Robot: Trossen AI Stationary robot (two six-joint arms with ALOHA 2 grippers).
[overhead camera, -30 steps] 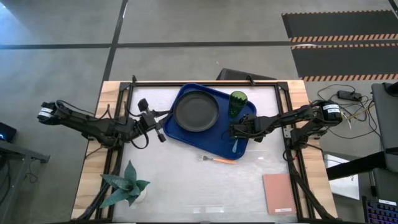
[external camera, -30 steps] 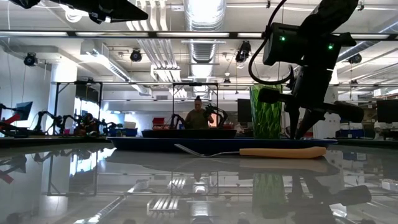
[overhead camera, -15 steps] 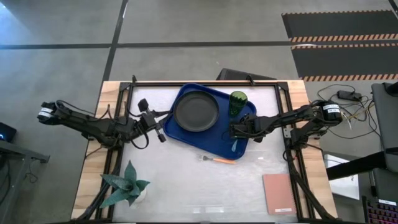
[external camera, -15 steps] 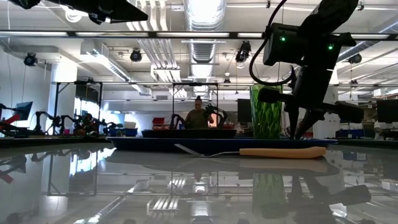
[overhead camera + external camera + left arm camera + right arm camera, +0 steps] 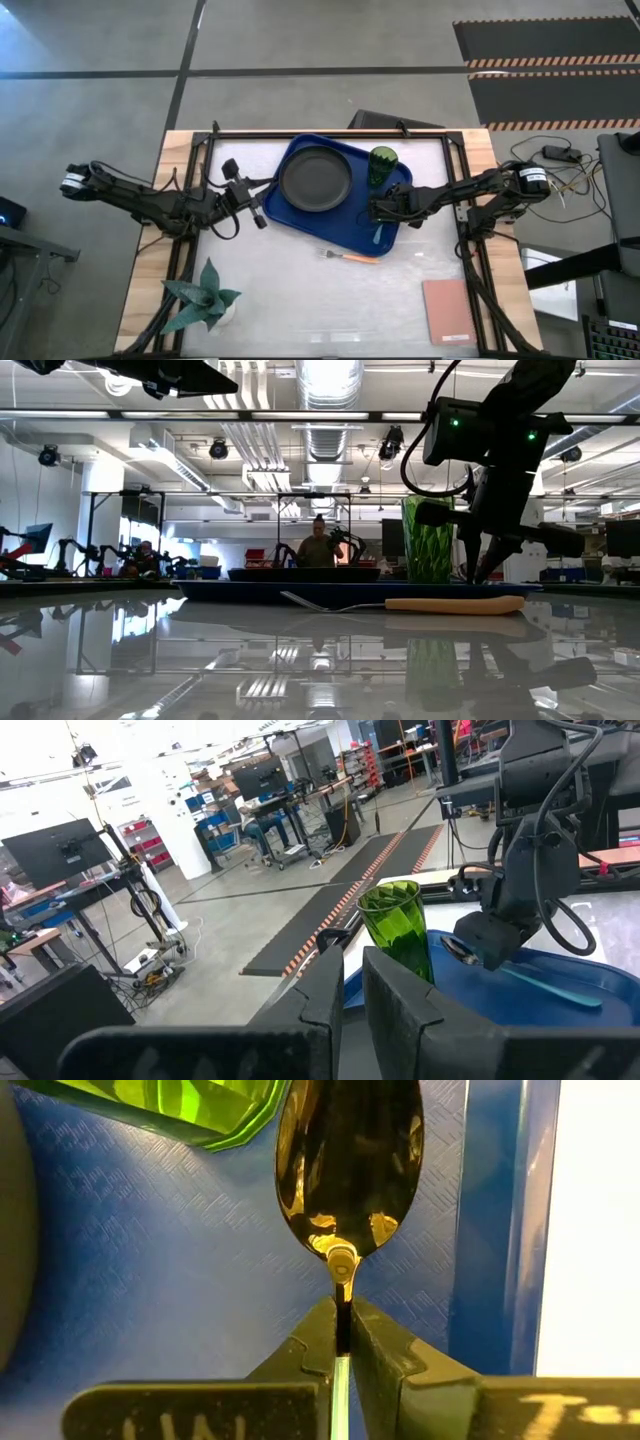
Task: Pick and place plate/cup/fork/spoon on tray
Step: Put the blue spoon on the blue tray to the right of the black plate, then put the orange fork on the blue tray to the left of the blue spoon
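Pale glossy tabletop [image 5: 300, 300] fills the lower centre of the high view, framed by dark rails and wooden side edges; grey concrete floor above, hazard-striped mats at upper right. Low view looks across the reflective surface into a lit workshop hall with ducts overhead, benches, and a person [image 5: 318, 545] standing at centre distance. Blue tray [image 5: 300, 213] sits upper centre of the table, tilted a little, its lower right corner near the fork. On the tray: dark plate [image 5: 316, 178] at left, green cup [image 5: 382, 162] at upper right, apart from the plate. Right gripper [image 5: 377, 212] is over the tray's right side, just below the cup, fingers clamped on the neck of the spoon [image 5: 349, 1165]; teal handle trails toward the tray's lower edge, dark bowl lies beside the cup's base. Left gripper [image 5: 262, 216] waits at the tray's left edge, fingers nearly together, gripping nothing. Fork [image 5: 352, 257] lies on bare table just below the tray. Open surface spans lower centre; spiky plant [image 5: 203, 298] at lower left, pink pad [image 5: 448, 311] at lower right.
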